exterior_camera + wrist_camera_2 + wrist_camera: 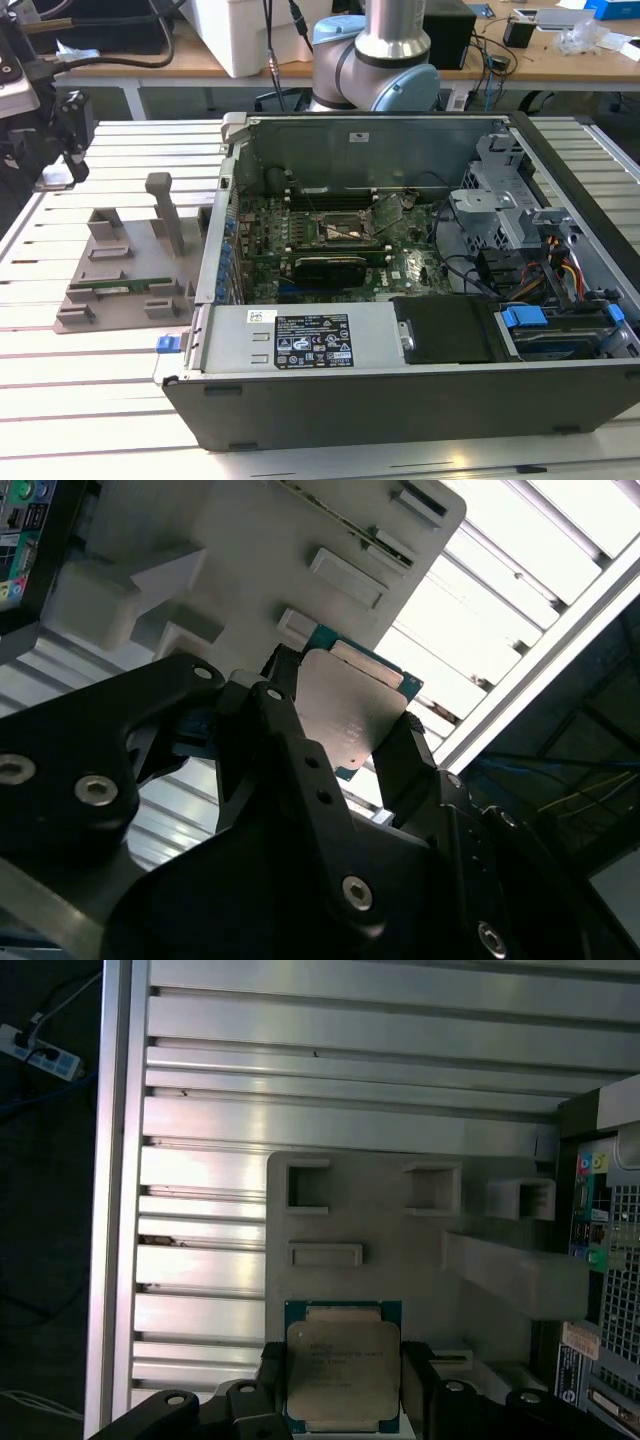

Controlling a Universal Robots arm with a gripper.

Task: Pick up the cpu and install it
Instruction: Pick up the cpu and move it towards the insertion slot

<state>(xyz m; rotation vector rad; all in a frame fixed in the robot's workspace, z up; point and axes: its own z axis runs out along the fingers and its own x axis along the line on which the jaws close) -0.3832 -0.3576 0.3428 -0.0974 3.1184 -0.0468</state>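
Gripper [343,1385] jaws closed to chip width, clamping cpu [342,1365] by two opposite edges, metal lid up, presumably sparing the contact side. Cpu appears lifted clear above grey holder [400,1225]; PC case [350,420] open nearby.

slatted table [80,400] bears holder block [120,275], computer case [400,405].

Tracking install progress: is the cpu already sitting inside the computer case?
No, in the first wrist view the cpu is clamped in the gripper, with the grey holder block behind it.
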